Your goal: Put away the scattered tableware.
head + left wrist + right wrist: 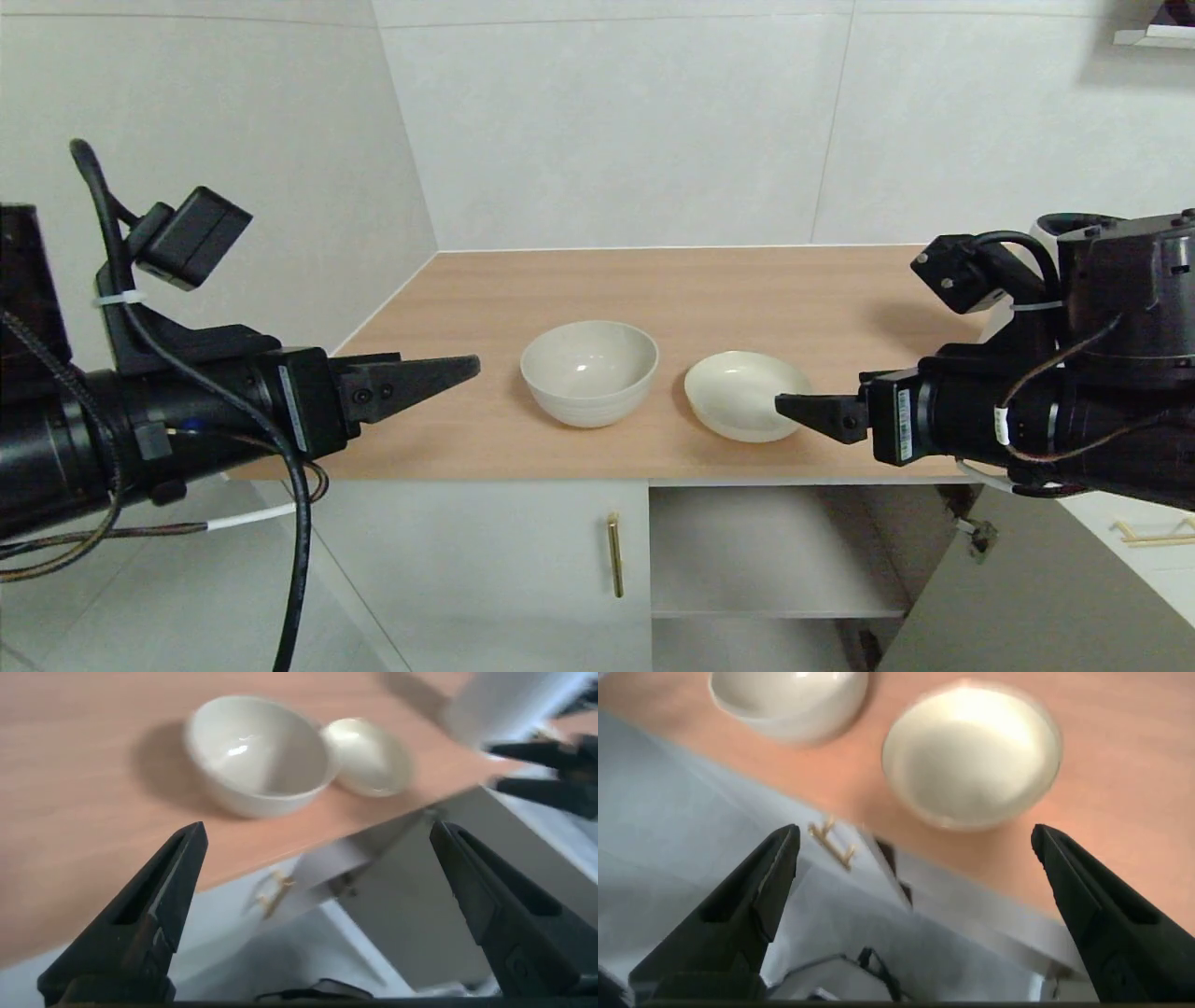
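Nearest the camera, at the left edge of the head view, the left gripper (470, 365) hung level in front of the desk's front edge. The left wrist view showed its fingers spread wide with nothing between them. At the right edge of the frame the right gripper (782, 404) was equally wide open and empty, its tip just beside the near rim of the shallow cream ceramic bowl (744, 394). I could not tell whether it touched the bowl. Both looked held apart like this to be ready for a grasp.

Below them, in the lower middle of the frame, a white cabinet door with a brass bar handle (615, 554) was closed. To its right an open cabinet compartment (775, 551) with a bare shelf stood exposed, probably where the tableware was meant to go.

Further back, on the light wooden desk (709, 289), a deep white ceramic bowl (589, 371) sat upright in the middle of the frame. The shallow bowl sat just to its right, the two close but apart. Both sat near the front edge, within easy reach of either arm. Neither had been picked up, so the task seemed barely begun.

Behind the desk, pale wall tiles (616, 131) filled the upper frame
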